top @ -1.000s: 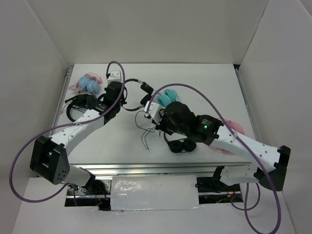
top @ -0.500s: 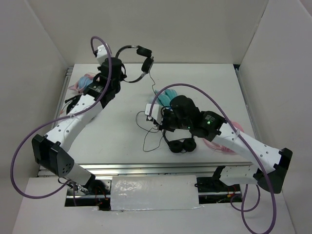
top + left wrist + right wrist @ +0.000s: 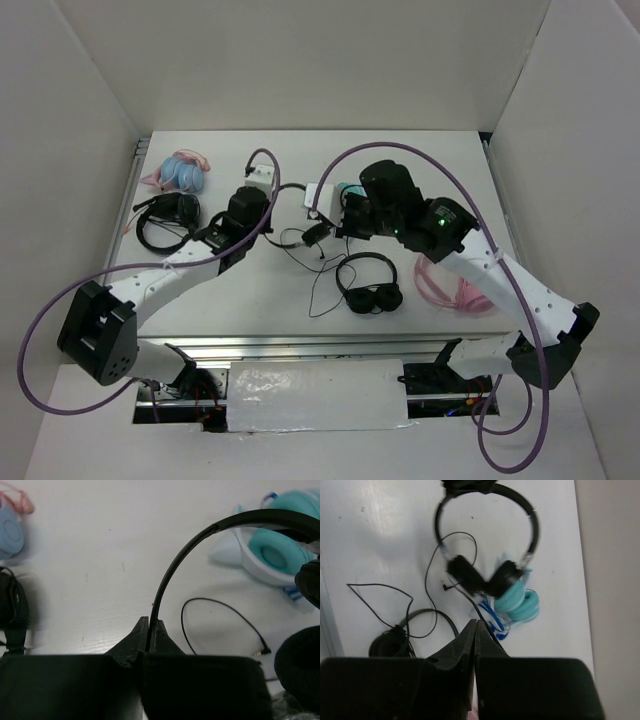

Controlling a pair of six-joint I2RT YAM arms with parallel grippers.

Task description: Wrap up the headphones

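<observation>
The headphones [image 3: 290, 188] are black with a thin headband and hang just above the middle of the table. My left gripper [image 3: 262, 200] is shut on the headband [image 3: 175, 565], which rises straight out of its closed jaws [image 3: 150, 620]. In the right wrist view the headband [image 3: 527, 515] arches over the two earcups [image 3: 465, 575], which hang together. The thin cable [image 3: 470, 605] runs taut from an earcup to my right gripper [image 3: 476, 622], which is shut on it. In the top view the right gripper [image 3: 338, 225] is just right of the earcups. Loose cable loops [image 3: 315, 290] trail on the table.
A teal-and-white pair [image 3: 345, 190] lies right behind the earcups, also seen in the right wrist view [image 3: 517, 597]. Another black pair [image 3: 368, 290] lies in front. A black headset [image 3: 165, 215] and a pink-blue pair [image 3: 183, 170] are at the left. A pink pair [image 3: 450, 285] is at the right.
My left gripper lifted the headphones high toward the back wall, then brought them down to the table's middle. My right gripper moved back and to the right with the cable.
</observation>
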